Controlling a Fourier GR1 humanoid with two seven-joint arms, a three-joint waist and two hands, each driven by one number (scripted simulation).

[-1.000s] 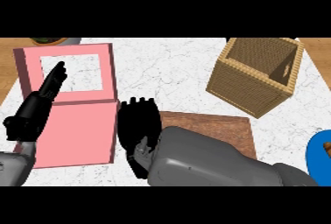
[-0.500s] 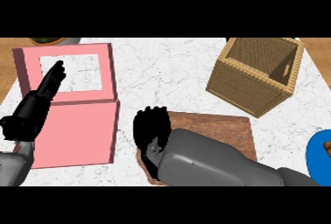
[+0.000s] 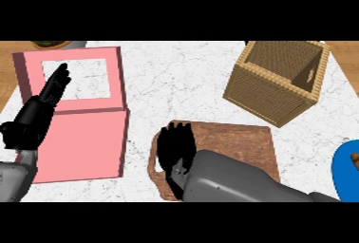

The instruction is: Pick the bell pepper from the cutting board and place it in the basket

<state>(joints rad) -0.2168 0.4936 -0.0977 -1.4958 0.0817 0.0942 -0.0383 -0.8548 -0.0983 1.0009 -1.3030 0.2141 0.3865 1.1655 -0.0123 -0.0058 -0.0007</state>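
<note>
While the left hand (image 3: 36, 118) rests at the left edge of the counter (image 3: 175, 80), its fingers are straight and pointing up over a pink box (image 3: 84, 142), and it holds nothing. That box lies flat on the white marbled top, with an open lid above it that has a square window cut through, so the marble shows inside the frame. Just past the top left corner of the lid, part of a dark bowl-like thing (image 3: 52, 44) peeks in at the counter's far edge; I cannot tell what it is.

Moving toward the middle, the right hand (image 3: 175, 144) lies over the left end of the brown wooden cutting board (image 3: 235, 142), fingers pointing away from the robot and bent downward onto the board. The grey forearm behind it covers the board's near part. The bell pepper does not show anywhere; if it sits on the board, it is hidden beneath that hand, and I cannot tell whether the fingers have closed round anything.

Further right and farther back stands the woven basket (image 3: 270, 92), tall and square, well apart from the hand. At the right edge, a blue rim (image 3: 344, 171) curves into view.
</note>
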